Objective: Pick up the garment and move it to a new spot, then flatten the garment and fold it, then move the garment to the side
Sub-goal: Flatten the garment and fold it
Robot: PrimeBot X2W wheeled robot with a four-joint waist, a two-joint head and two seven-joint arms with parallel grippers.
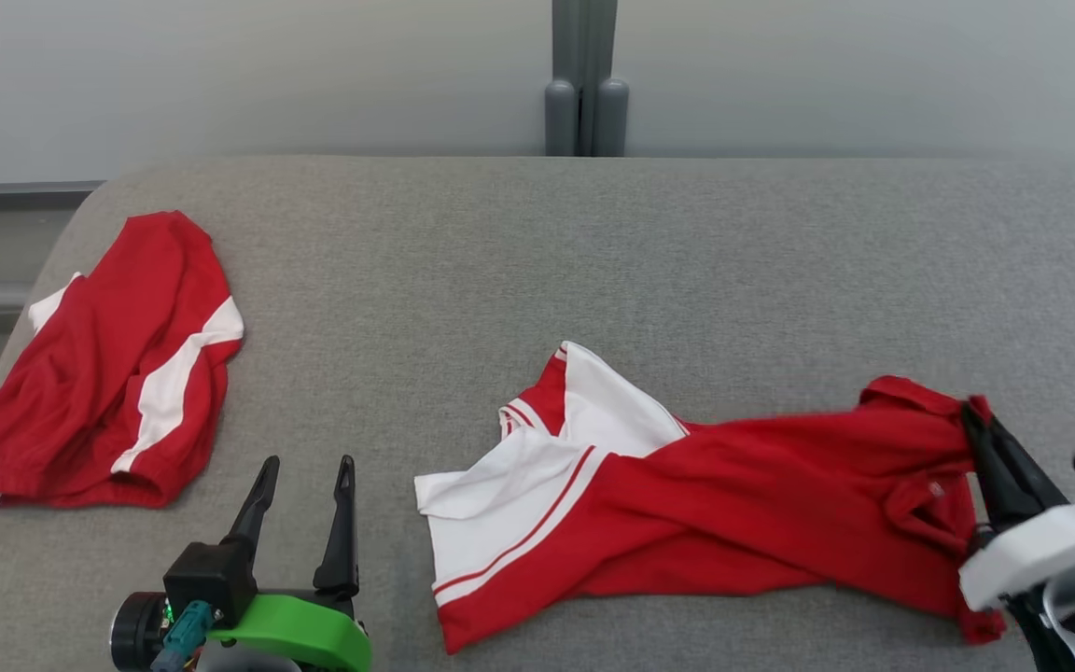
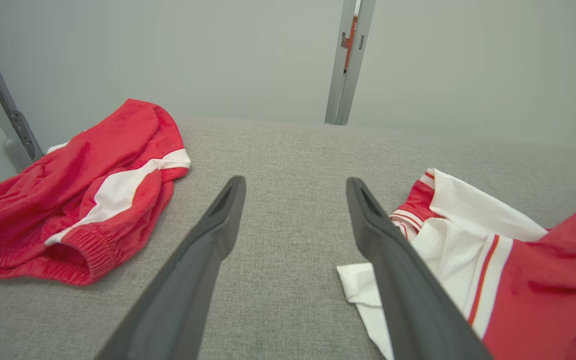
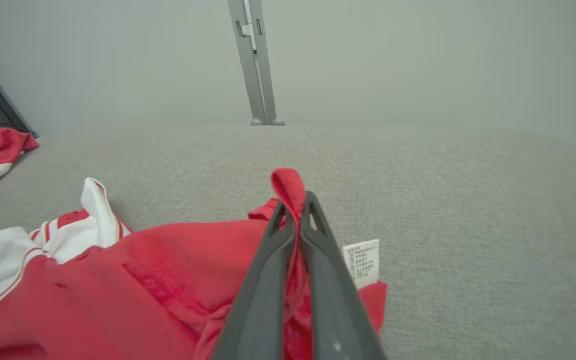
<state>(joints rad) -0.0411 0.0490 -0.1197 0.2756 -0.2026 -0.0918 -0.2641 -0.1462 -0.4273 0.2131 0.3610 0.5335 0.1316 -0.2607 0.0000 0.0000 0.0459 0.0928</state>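
Note:
A red and white garment (image 1: 687, 495) lies crumpled and stretched across the grey padded table (image 1: 537, 243), its white part toward the left. My right gripper (image 1: 974, 415) is shut on the garment's red right edge; a fold of red cloth (image 3: 288, 187) pokes up between its fingertips (image 3: 295, 207), and a white label (image 3: 363, 260) shows beside them. My left gripper (image 1: 304, 467) stands open just left of the garment, nothing between its fingers (image 2: 228, 205). The garment's white corner (image 2: 363, 285) lies by the left gripper's right finger.
A second red and white garment (image 1: 99, 373) lies bunched at the table's far left edge, also seen as red cloth (image 2: 73, 195). A grey post (image 1: 584, 84) stands behind the table against a pale wall. Bare grey surface stretches along the back.

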